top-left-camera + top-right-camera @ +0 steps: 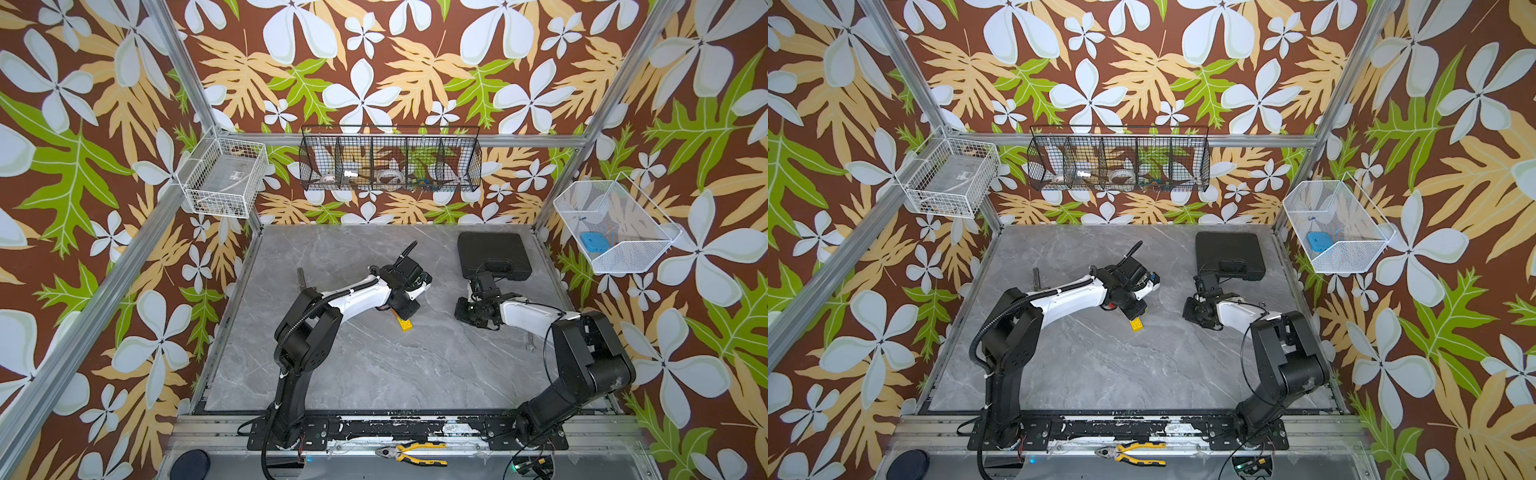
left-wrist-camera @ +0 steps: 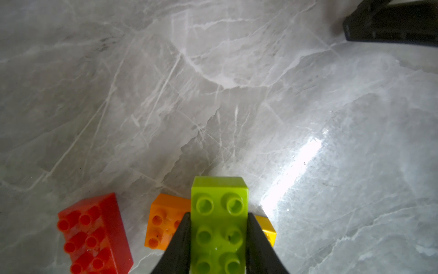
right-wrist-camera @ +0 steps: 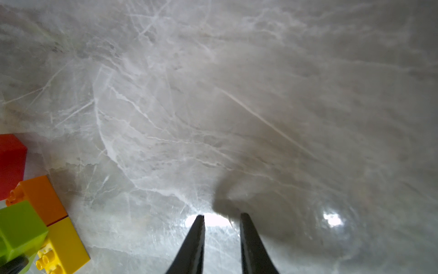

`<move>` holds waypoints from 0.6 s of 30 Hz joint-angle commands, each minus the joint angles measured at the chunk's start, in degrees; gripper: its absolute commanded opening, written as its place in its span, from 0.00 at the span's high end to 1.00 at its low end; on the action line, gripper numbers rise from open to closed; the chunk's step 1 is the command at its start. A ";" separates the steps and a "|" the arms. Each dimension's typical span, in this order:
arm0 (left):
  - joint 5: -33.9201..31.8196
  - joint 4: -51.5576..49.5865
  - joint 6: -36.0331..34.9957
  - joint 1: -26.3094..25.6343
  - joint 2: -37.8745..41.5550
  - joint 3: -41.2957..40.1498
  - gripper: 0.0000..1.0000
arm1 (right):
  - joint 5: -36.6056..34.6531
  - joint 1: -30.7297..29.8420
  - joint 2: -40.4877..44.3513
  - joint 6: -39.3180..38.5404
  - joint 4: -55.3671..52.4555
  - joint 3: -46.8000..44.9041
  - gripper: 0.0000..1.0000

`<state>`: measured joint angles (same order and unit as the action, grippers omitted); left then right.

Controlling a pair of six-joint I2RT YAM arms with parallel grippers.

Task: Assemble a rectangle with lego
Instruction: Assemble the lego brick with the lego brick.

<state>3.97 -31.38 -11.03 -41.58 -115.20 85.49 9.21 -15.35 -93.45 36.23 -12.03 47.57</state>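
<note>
Firstly, in both top views the left gripper [image 1: 404, 311] hangs low over the middle of the table [image 1: 374, 374]. Mainly the end of a yellow brick [image 1: 405, 325] shows from under it, and the wrist hides nearly all of the other bricks. The right gripper [image 1: 463, 309] is well apart to the side, near the case [image 1: 494, 249]. Probably it is parked there so that it does not disturb the building.

Next, in the left wrist view, the fingers [image 2: 182, 237] are clamped on the long sides of the lime brick [image 2: 219, 225], studs up. It lies across the orange brick [image 2: 163, 225] and the yellow one, covering the place where they meet. I think this is on purpose: one brick over the seam locks the lower two together. Whether it is already pressed onto the studs or only just above them, I cannot tell. The red brick [image 2: 94, 237] lies alone beside the orange one, not touching, so it seems to wait for its turn.

Finally, in the right wrist view, the jaws stand close together with only a narrow gap and nothing in it. At the edge the orange and yellow bricks touch side by side, with the lime brick higher, over them. The rectangle [image 3: 47, 204] is, in my judgement, only begun there. A dark green brick is not visible anywhere.
</note>
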 commanded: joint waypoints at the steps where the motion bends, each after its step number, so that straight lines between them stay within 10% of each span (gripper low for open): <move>1: 1.00 -0.74 -0.92 0.10 -0.12 0.22 1.00 | 0.10 -0.02 -0.17 0.42 0.69 0.06 0.74; 18: 0.90 0.09 -2.54 0.12 -0.47 -1.03 1.00 | 0.17 -0.21 -0.59 0.42 0.70 0.53 0.74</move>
<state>4.82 -31.11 -12.58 -41.52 -115.24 84.58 9.21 -15.42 -93.97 36.25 -11.55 47.77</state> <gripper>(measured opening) 0.330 0.256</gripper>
